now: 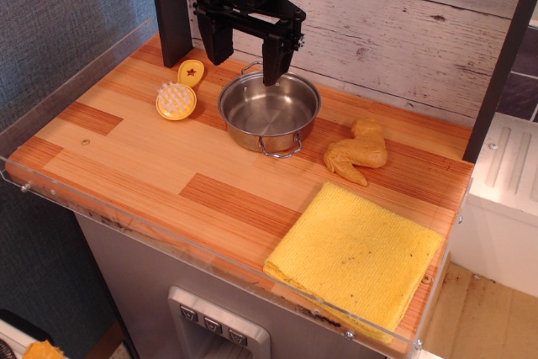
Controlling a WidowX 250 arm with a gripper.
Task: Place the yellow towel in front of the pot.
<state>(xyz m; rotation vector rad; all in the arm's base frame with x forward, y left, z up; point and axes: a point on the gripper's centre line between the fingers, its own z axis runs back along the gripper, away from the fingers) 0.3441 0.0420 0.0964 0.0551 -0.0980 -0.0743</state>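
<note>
lying flat, the yellow towel (355, 260) points its long axis to the near right corner; we see our gripper (246, 50) spread wide, empty, above the pot (269, 112).

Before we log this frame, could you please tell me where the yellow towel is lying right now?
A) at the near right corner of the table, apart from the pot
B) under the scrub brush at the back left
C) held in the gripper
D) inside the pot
A: the yellow towel lies flat at the near right corner of the table, well apart from the pot, while the gripper hangs open above the pot's far rim, holding nothing.
</note>
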